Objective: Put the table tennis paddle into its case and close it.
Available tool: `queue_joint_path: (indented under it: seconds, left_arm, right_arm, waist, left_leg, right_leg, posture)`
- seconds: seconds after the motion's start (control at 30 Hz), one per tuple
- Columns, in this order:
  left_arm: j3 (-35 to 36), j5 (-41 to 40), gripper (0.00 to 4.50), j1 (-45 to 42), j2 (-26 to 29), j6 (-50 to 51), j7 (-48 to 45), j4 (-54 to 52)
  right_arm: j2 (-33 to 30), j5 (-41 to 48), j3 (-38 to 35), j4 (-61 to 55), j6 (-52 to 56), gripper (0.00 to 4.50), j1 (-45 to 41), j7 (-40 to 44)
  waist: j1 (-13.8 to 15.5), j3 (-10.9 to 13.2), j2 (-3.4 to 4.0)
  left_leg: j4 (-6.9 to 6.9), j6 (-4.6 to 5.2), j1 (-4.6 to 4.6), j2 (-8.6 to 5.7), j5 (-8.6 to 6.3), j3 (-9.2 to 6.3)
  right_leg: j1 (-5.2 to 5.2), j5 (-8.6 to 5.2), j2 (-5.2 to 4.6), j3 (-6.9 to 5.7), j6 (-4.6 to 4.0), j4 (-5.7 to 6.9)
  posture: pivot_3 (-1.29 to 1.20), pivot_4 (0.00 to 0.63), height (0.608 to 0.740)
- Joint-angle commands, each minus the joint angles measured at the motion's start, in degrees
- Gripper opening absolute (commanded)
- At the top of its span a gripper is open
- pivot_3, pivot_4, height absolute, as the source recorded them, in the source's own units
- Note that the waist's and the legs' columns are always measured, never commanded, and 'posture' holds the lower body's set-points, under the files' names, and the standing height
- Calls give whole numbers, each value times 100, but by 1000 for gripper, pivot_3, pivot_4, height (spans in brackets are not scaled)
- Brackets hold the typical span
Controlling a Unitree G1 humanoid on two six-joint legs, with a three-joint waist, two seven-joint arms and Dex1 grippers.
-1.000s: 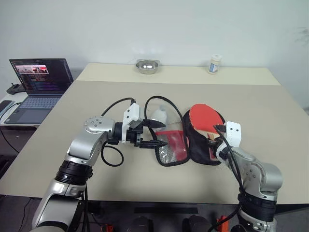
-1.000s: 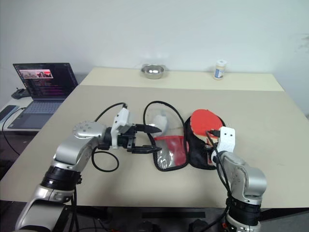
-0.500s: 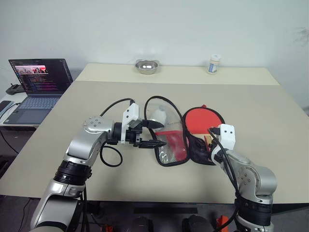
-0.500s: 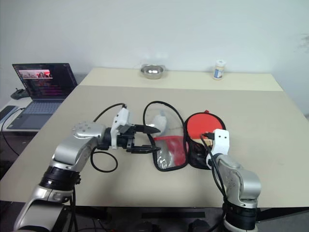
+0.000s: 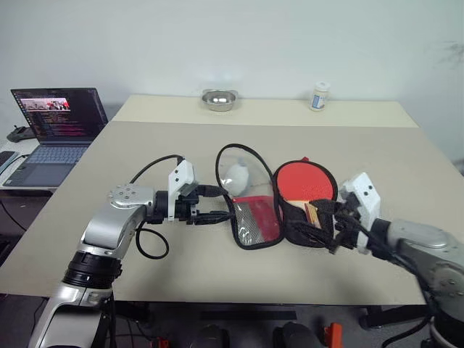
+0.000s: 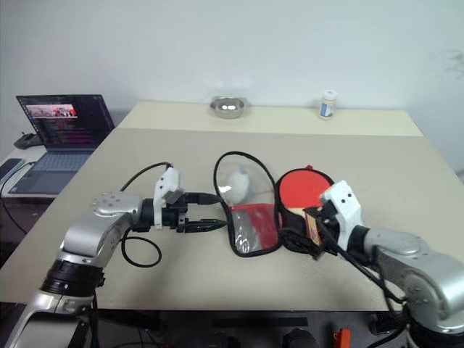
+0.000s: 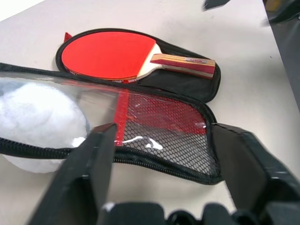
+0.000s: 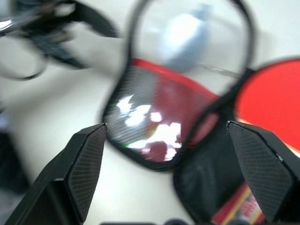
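A steel bowl (image 5: 220, 98) and bottle (image 5: 317, 95) stand well behind our open case (image 5: 250, 221). The paddle (image 5: 307, 181) now lies released; our right fingers (image 5: 330, 226) have spread wide, and our left fingers (image 5: 212, 203) stand open, empty.

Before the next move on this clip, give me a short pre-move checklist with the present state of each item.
1. Table tennis paddle lying on the black half of the case: ok.
2. Paddle handle inside the case outline: ok.
3. Clear flap folded over the paddle: not ok, it lies open beside it.
4. Right end effector free of the paddle: ok, fingers wide open.
5. Left end effector holding the flap edge: not ok, open, short of it.
6. Zip closed: not ok.
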Motion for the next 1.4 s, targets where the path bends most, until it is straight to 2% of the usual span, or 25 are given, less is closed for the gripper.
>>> queue_joint_path:
  seconds: [0.03,0.2,0.23,0.4,0.63,0.83,0.97,1.17,1.27,1.4]
  left_arm:
    - [138,161,1941,-135,259,-129,-48,288]
    - [-9,653,134,-268,482,-377,14,1011]
    - [-59,784,54,-310,509,-459,36,1177]
    - [-185,928,54,-484,222,-603,-13,1521]
    - [-714,585,54,-974,-1099,-134,-372,1250]
    - [-450,-8,54,-2254,-2646,-3,-130,1576]
    - [-631,161,54,-2612,-3221,-295,-104,2001]
    - [-715,413,54,-2478,-3129,-670,-217,2224]
    - [-621,384,54,-2233,-2735,-664,-368,2000]
    - [-557,361,54,-1735,-2016,-584,-543,1350]
  right_arm:
    - [-717,274,-541,88,-426,4500,-179,515]
    - [-1411,363,-918,430,-727,4500,-88,754]
    - [-1522,366,-958,453,-782,4500,-24,797]
    - [-1720,506,-1035,520,-972,4500,122,767]
    - [-1834,730,-1080,491,-997,4500,228,677]
    - [-2083,797,-1435,645,-870,4500,425,527]
    - [-2262,639,-1502,816,-963,4500,549,455]
    - [-2317,518,-1442,925,-1067,4500,687,339]
    - [-2115,458,-1269,1052,-1140,4500,776,170]
    - [-1663,-209,-531,1607,-1549,4500,623,-371]
  waist:
    - [32,0,-3]
    - [63,3,-7]
    - [66,3,-7]
    - [80,4,-10]
    - [142,5,-16]
    - [214,7,-21]
    - [177,4,-16]
    - [80,4,-14]
    - [73,3,-13]
    - [54,3,-13]
  left_leg:
    - [0,0,0,2,0,1]
    - [-4,0,-2,7,0,0]
    - [-4,0,-5,6,0,0]
    - [-2,1,-9,3,-1,2]
    - [5,1,-23,-2,-1,-5]
    - [17,2,-43,-10,0,-22]
    - [15,5,-44,-15,-2,-20]
    - [9,3,-29,4,-1,-28]
    - [9,2,-28,4,0,-34]
    - [9,1,-20,5,0,-28]
  right_leg:
    - [0,-6,-1,1,9,-3]
    - [-2,-9,-3,1,10,-7]
    - [-4,-2,-3,1,-2,-7]
    - [-2,5,-7,0,-11,-13]
    - [-4,6,-6,-5,-11,-14]
    - [-8,7,1,-19,-8,-16]
    - [-6,7,2,-14,-6,-25]
    - [-8,4,30,-8,-4,-10]
    - [-7,-8,31,-11,16,-5]
    - [-5,-2,29,-2,7,-2]
  posture:
    - [0,150,740]
    - [0,150,740]
    - [0,150,740]
    - [0,150,740]
    - [0,150,740]
    - [0,150,740]
    - [0,150,740]
    - [0,150,740]
    - [0,150,740]
    - [0,150,740]
